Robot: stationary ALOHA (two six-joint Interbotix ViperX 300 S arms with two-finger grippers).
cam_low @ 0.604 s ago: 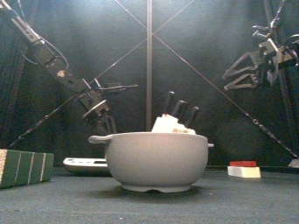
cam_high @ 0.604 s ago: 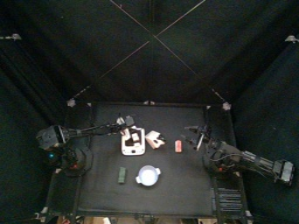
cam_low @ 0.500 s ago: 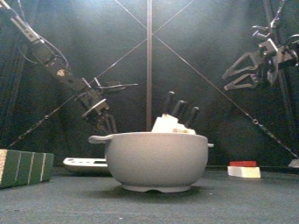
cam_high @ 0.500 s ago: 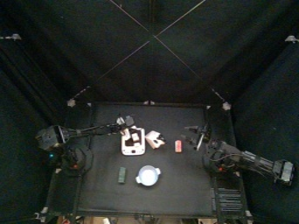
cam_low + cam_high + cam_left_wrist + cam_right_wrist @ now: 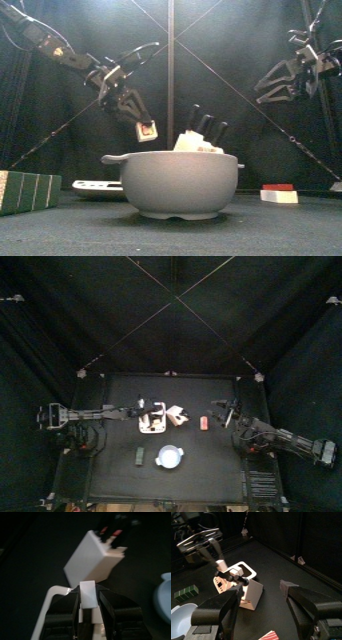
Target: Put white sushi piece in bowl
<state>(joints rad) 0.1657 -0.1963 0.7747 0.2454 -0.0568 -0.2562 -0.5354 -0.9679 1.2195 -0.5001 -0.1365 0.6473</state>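
Your left hand (image 5: 134, 112) is clamped on the white sushi piece (image 5: 144, 130), lifted off the counter (image 5: 120, 431) above the white board (image 5: 155, 417). Bowl (image 5: 179, 183) sits front centre. Your right hand (image 5: 277, 85) hangs high, jaws spread, holding nothing

white sushi piece (image 5: 146, 129) — held aloft; pale bowl (image 5: 179, 182) upright.

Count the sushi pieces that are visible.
5: a white piece held above the table in the jaws of the left gripper, two more white pieces on the white board, a green piece at the table's front left, a red-topped piece toward its right. Others may be hidden.
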